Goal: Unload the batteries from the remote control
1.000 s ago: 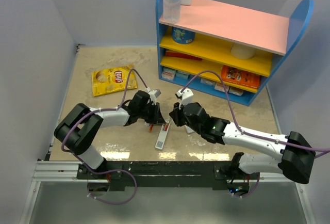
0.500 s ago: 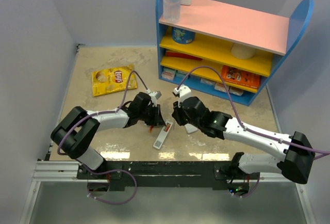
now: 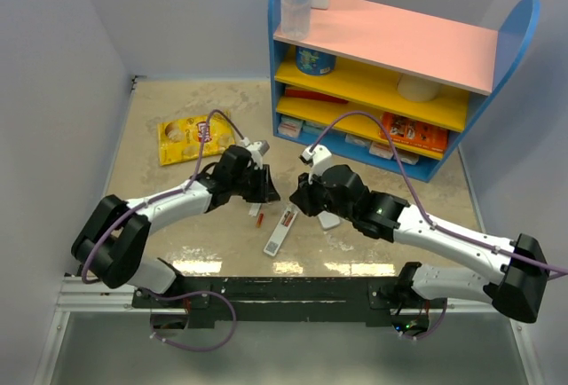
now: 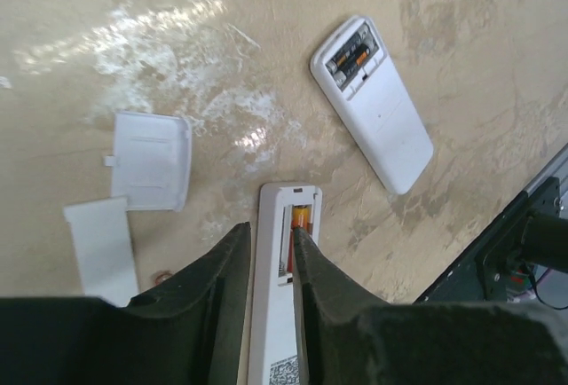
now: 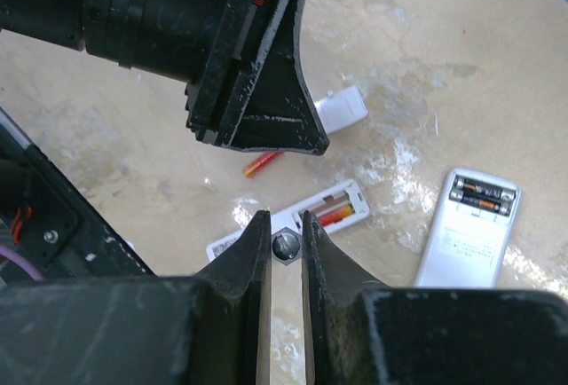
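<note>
The slim white remote control (image 3: 280, 232) lies back up on the table with its slot open. One red-orange battery (image 5: 335, 215) sits in the slot and also shows in the left wrist view (image 4: 300, 218). A second battery (image 3: 257, 216) lies loose on the table just left of the remote (image 5: 264, 163). My left gripper (image 3: 268, 192) hovers above the remote's slot end, its fingers (image 4: 271, 230) a narrow gap apart with nothing between them. My right gripper (image 3: 300, 203) is shut on a small grey hex-headed tool (image 5: 285, 247) above the remote (image 5: 302, 216).
A wider white device (image 4: 377, 110) with its own batteries showing lies right of the remote (image 5: 466, 225). Two flat white cover pieces (image 4: 151, 159) (image 4: 98, 247) lie nearby. A yellow chip bag (image 3: 191, 135) is at far left. A blue shelf unit (image 3: 390, 74) stands at the back.
My left gripper has lifted off the remote. My right gripper has shifted slightly. The remote and the loose battery lie much as before.
</note>
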Tool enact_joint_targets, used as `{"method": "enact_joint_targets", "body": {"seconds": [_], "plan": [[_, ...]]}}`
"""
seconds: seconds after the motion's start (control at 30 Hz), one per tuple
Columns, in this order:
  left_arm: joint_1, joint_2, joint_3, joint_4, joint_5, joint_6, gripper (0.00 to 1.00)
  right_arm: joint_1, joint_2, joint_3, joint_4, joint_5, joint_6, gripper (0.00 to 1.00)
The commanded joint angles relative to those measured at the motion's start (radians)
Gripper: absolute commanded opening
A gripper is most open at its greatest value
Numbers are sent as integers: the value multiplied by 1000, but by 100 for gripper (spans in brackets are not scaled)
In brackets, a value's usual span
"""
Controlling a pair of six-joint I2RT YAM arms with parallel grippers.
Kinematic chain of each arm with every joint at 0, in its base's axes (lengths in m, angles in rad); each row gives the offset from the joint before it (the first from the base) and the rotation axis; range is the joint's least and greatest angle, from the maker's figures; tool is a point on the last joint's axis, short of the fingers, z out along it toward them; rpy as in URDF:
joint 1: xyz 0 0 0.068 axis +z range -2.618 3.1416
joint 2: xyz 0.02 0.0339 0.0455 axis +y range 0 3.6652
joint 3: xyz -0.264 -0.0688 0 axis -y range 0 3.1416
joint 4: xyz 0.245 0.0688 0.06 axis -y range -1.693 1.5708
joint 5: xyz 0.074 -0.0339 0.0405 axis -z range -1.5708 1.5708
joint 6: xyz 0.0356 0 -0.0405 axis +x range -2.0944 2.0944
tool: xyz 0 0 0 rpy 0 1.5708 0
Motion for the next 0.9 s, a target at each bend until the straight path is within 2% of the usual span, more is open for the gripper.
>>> {"method": "enact_joint_targets", "body": {"seconds": [0.0,0.17,0.37,0.53,0.87], "plan": [[64,-111,5,-30,-4,29,31,-6,-19,24,118,35,2,0],[77,-164,-39,-79,10,83,31,-6,62,71,111,47,-27,0],[79,-216,-94,-76,13,84,31,-6,99,82,132,-84,5,0],[88,-205,-81,-77,22,91,31,-2,102,28,242,-187,97,0],[105,-187,-73,-76,27,98,31,25,178,1,281,-210,143,0]]}}
